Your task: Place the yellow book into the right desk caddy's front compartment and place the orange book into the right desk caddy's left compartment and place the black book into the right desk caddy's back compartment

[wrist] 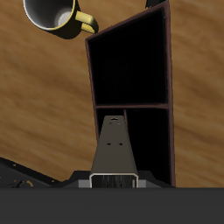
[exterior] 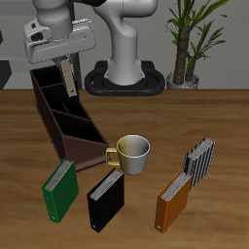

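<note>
- Your gripper (exterior: 68, 86) hangs in the upper left of the exterior frame, directly over the right desk caddy (exterior: 64, 121).
- The fingers are clenched on the yellow book (wrist: 114, 149). In the wrist view you see it edge-on, as a narrow grey strip running out from between the jaws.
- The book is held above the caddy's open top. Its far end lies close to the partition between two dark compartments, and you cannot tell from either view which compartment it sits over.
- The caddy is a long maroon-brown box that runs from the upper left of the exterior frame toward the centre. Its low slanted end is nearest the mug (exterior: 131, 154).
- The mug is pale with a yellow handle. It stands upright near the centre of the frame, just beside the caddy's low end.
- The black book (exterior: 105, 199) stands at the lower centre of the frame, in front of the mug and apart from the caddy.
- The orange book (exterior: 173, 202) stands at the lower right of the frame, well away from the caddy.
- A black-and-white striped book (exterior: 199, 160) stands just behind the orange book.
- A green book (exterior: 60, 190) stands at the lower left, near the caddy's low end and beside the black book.
- All of this rests on a wooden table (exterior: 224, 117). A potted plant (exterior: 190, 39) stands beyond it at the upper right.
</note>
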